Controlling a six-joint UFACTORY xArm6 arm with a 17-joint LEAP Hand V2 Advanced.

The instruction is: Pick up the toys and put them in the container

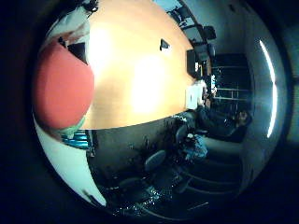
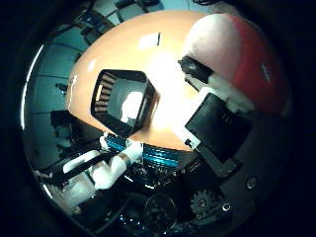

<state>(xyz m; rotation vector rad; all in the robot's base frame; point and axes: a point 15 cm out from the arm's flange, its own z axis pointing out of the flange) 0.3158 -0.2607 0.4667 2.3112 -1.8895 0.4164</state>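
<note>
Here the red toy (image 2: 247,59) (partly cut off) fills the robot hand (image 2: 217,123).

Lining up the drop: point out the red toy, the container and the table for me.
red toy (image 1: 63,88): little finger side palm view, its red face.
container (image 2: 106,81): thumb side palm view, dark rim.
table (image 1: 140,51): little finger side palm view, bare orange top.

The hand (image 2: 217,133) is built of white shells and black blocks — round screws and a small gear on its dark body.
</note>
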